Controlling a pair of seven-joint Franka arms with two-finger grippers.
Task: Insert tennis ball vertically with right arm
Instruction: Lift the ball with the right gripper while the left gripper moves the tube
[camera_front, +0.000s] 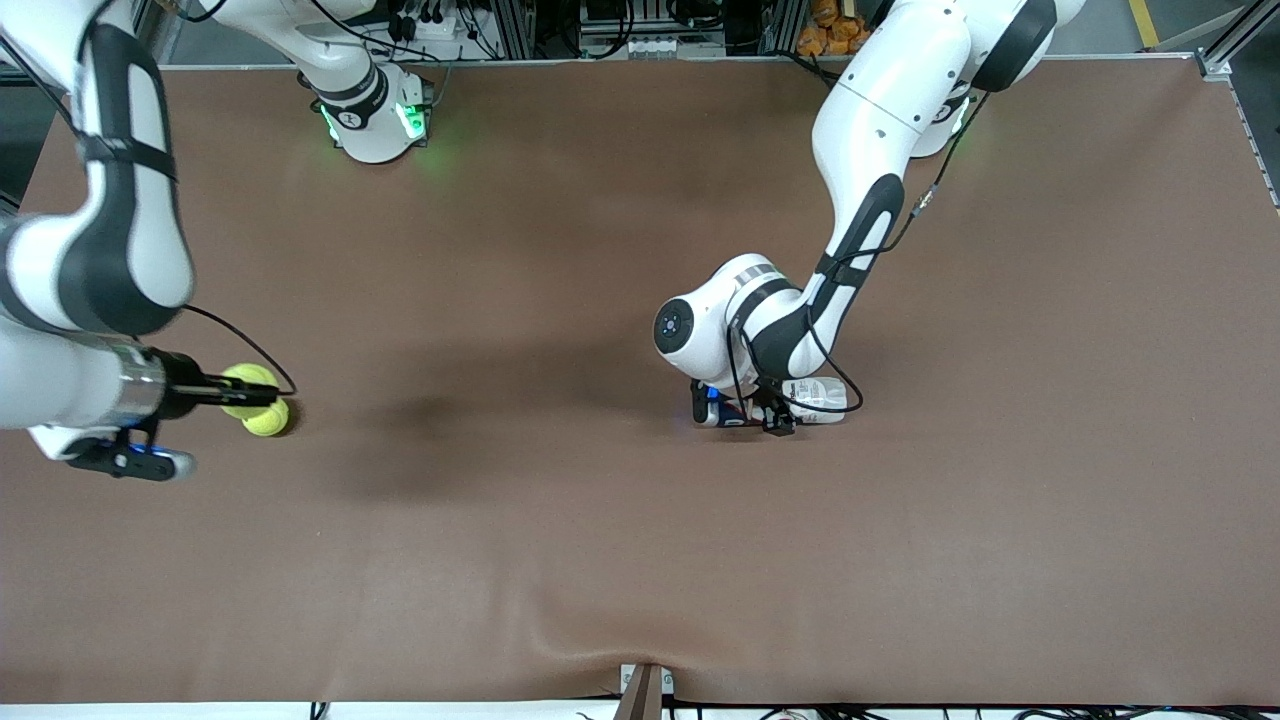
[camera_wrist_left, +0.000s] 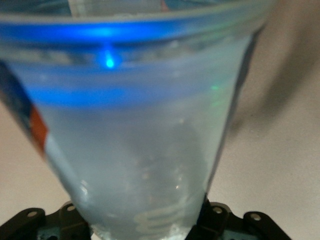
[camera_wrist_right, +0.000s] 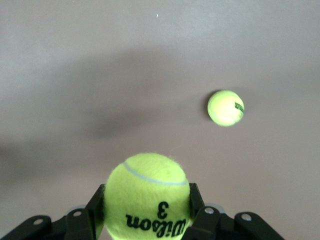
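Note:
A yellow-green tennis ball (camera_front: 246, 383) (camera_wrist_right: 147, 197) marked "Wilson 3" sits between the black fingers (camera_wrist_right: 196, 199) of my right gripper (camera_front: 256, 393) (camera_wrist_right: 146, 194), which is shut on it. It hangs above the table at the right arm's end. Just under it, a second tennis ball (camera_front: 267, 421) (camera_wrist_right: 226, 107) lies on the brown cloth. My left gripper (camera_front: 778, 412) (camera_wrist_left: 145, 220) is down at the table's middle, shut on a clear plastic can (camera_front: 822, 396) (camera_wrist_left: 140, 140) with a blue band and a label. The can fills the left wrist view, and the left hand hides most of it in the front view.
The brown cloth-covered table (camera_front: 600, 550) stretches wide around both arms. The right arm's base (camera_front: 375, 120) stands at the edge farthest from the front camera. A small bracket (camera_front: 645, 690) sticks up at the nearest edge.

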